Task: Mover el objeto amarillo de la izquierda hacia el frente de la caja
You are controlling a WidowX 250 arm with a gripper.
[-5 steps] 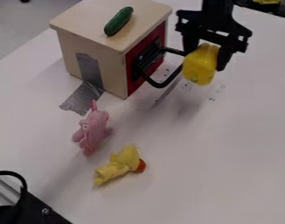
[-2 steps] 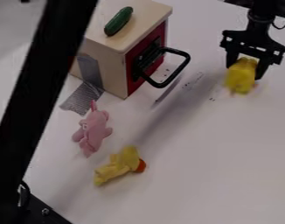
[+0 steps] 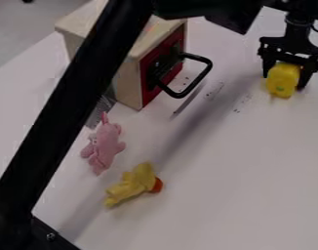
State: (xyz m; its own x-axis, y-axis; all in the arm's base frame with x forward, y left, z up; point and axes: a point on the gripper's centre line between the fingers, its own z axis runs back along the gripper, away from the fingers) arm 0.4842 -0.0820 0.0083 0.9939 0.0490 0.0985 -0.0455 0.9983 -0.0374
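Now, gripper [image 3: 285, 81]: it is clamped on the yellow toy [image 3: 281, 84].
Toy: it has moved away from the handle [image 3: 199, 78], to the right.
Box [image 3: 129, 83]: its front is well apart from the toy, so maybe only release remains.

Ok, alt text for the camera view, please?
The gripper holds a yellow object at upper right; the arm partly hides a wooden box with a red side. Below lie a pink toy and a yellow, orange-tipped toy.
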